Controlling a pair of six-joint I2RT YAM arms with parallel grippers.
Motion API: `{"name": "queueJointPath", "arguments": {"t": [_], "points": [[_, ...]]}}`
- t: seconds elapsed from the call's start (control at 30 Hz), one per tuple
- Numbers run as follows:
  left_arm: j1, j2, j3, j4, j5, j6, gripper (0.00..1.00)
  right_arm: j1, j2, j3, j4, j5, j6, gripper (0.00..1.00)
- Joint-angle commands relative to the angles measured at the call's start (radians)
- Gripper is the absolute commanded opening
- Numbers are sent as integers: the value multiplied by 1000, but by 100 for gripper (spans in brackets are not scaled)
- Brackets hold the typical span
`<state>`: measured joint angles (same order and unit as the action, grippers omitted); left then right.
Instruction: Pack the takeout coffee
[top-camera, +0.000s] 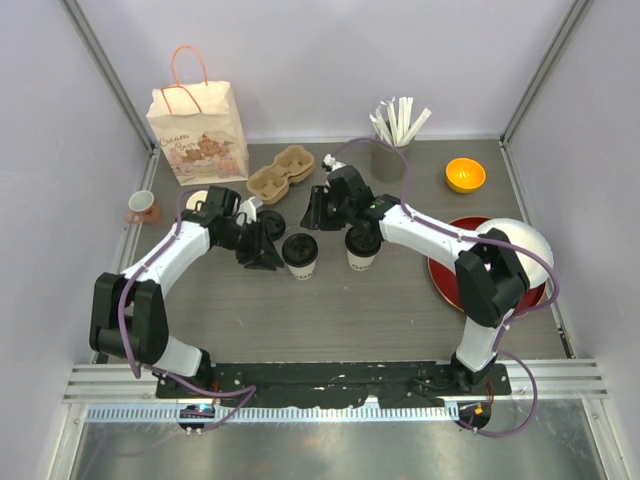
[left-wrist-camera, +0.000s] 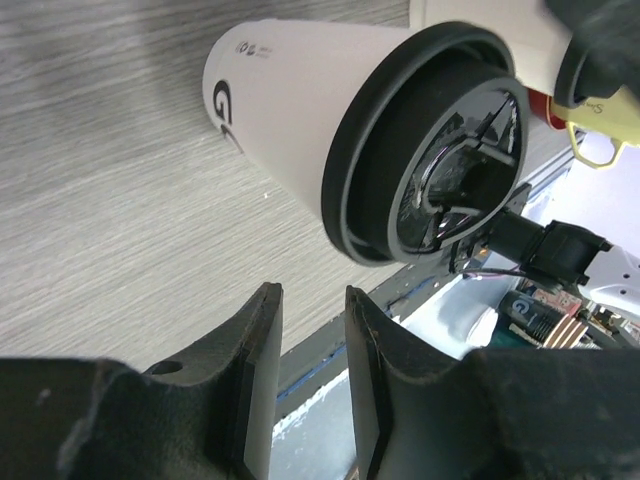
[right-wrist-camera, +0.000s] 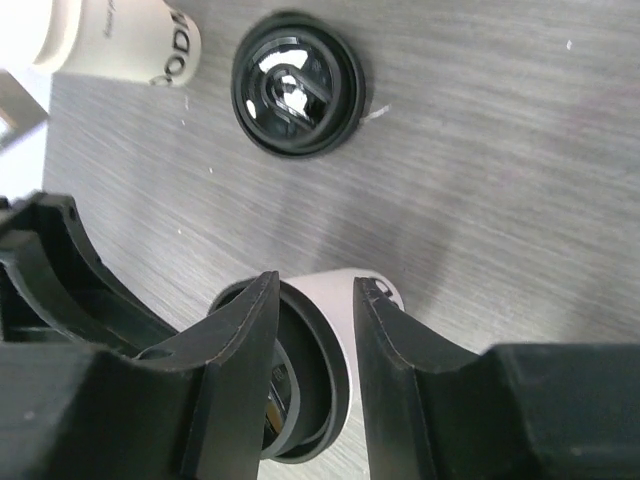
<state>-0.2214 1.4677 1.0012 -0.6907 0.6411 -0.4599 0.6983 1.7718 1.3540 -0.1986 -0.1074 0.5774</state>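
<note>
Two cream paper takeout coffee cups with black lids stand mid-table, one on the left (top-camera: 299, 254) and one on the right (top-camera: 362, 247). My right gripper (top-camera: 313, 226) hangs over the left cup (right-wrist-camera: 375, 300). In the right wrist view the right gripper (right-wrist-camera: 317, 285) is a little open, one finger over the lid and the other outside the cup wall; I cannot see whether they touch. My left gripper (top-camera: 265, 262) stands just left of the same cup (left-wrist-camera: 300, 110). In its own view the left gripper (left-wrist-camera: 312, 295) is open with nothing in the narrow gap.
A loose black lid (right-wrist-camera: 295, 85) lies beyond the cups beside more cream cups (right-wrist-camera: 120, 35). A paper bag (top-camera: 198, 130), cardboard cup carrier (top-camera: 282, 170) and stirrer holder (top-camera: 390, 155) stand at the back. An orange bowl (top-camera: 465, 175), red plate (top-camera: 440, 275) and pink mug (top-camera: 143, 207) sit at the sides.
</note>
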Motion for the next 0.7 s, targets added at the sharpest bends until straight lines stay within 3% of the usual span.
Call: {"name": "queueJointPath", "arguments": {"t": [0.0,0.13,0.3,0.67], "points": [[-7,34,23,103,52,-37,34,10,-14,8,-1,-54,-21,40],[-7,69,54,108,51,-14,33,10,-46,-73,37,-45,19,32],[-9,95,97,97,-4,30,32,15,-115,-177,105,-37,96,29],[-7,117,181,99,-24,76,32,50,-236,-289,97,136,210,31]]}}
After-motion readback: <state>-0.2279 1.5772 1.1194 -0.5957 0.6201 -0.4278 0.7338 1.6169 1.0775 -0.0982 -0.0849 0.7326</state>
